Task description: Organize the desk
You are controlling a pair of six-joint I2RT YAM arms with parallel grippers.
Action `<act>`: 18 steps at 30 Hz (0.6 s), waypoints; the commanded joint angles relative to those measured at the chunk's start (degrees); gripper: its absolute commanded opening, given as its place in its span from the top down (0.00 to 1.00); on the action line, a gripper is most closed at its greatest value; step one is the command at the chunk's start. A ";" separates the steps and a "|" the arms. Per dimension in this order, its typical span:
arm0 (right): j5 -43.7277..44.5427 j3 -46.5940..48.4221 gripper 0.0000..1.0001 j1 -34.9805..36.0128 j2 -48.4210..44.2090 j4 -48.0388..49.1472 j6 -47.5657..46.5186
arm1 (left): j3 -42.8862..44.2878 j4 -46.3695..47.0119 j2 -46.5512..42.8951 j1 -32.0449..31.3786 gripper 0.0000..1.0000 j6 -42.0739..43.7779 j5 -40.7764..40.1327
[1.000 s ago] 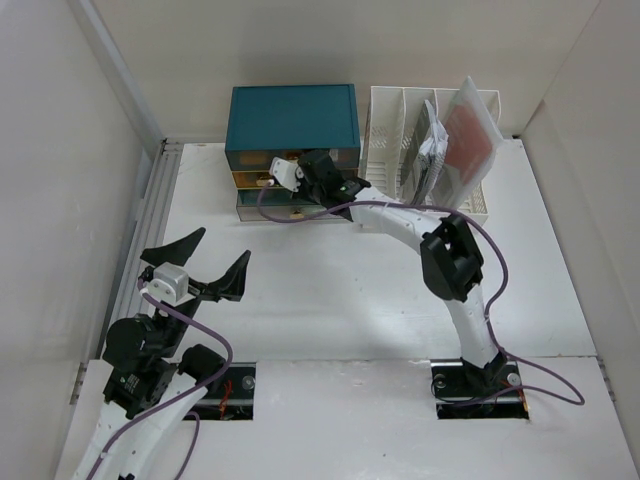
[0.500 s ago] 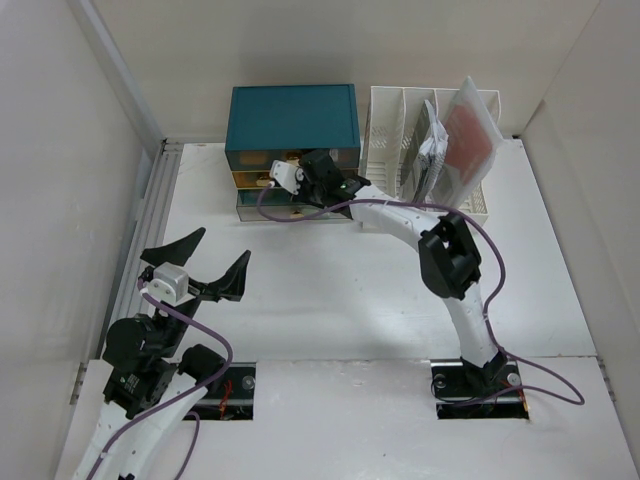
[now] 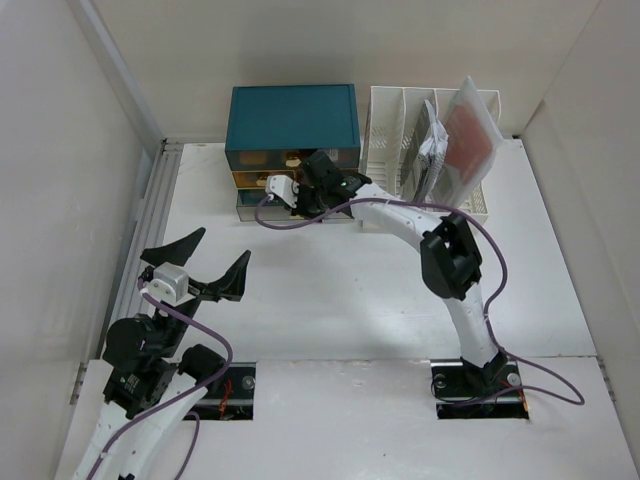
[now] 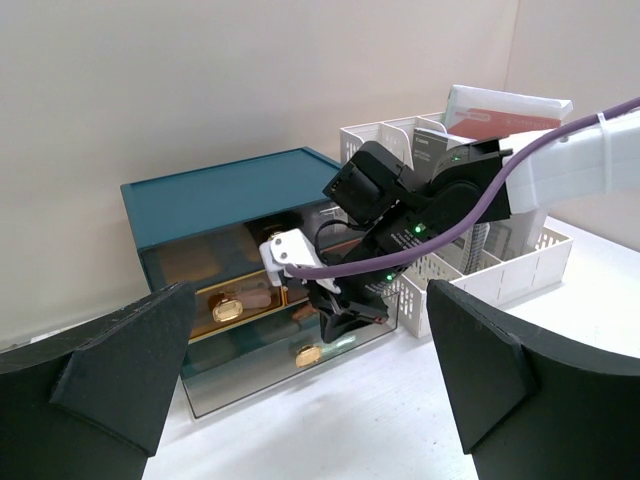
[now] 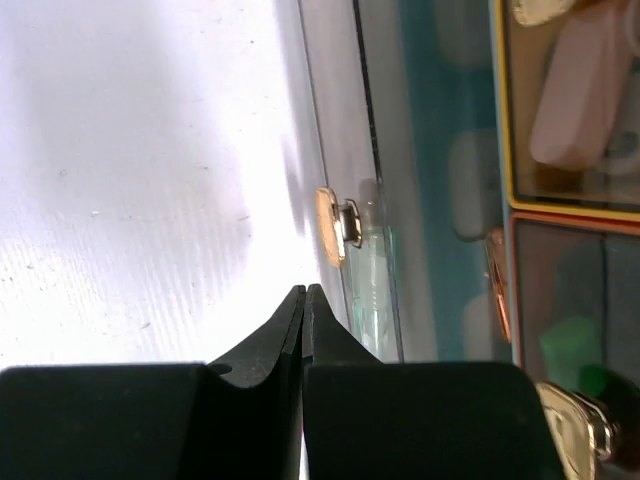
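The white desk (image 3: pixel 330 290) carries a teal drawer cabinet (image 3: pixel 292 118) at the back. Its clear bottom drawer (image 4: pixel 250 360) stands slightly pulled out, with a gold knob (image 5: pixel 331 226) on its front. My right gripper (image 5: pixel 304 292) is shut with nothing between its fingers. Its tip sits just short of that knob, close to the drawer front. From above, the right gripper (image 3: pixel 301 205) hangs at the cabinet's lower front. My left gripper (image 3: pixel 222 246) is wide open and empty, raised over the near left of the desk, well away from the cabinet.
A white slotted file rack (image 3: pixel 430 150) stands right of the cabinet, holding papers and a red-covered packet (image 3: pixel 468 135). The upper drawers hold small items behind gold knobs (image 4: pixel 226 310). White walls enclose the desk on three sides.
My right gripper's jaws have closed fully, and its wrist has shifted slightly down and left in front of the bottom drawer. The left arm has not moved.
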 commanded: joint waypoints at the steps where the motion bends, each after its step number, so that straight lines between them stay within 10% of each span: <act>1: -3.19 3.62 1.00 -0.11 1.81 -2.39 -1.09 | -0.36 2.10 -0.71 -0.28 0.00 0.29 -0.20; 18: 39.52 0.64 1.00 -0.11 5.60 20.71 14.11 | -0.36 2.10 -0.71 -0.28 0.00 0.29 -0.20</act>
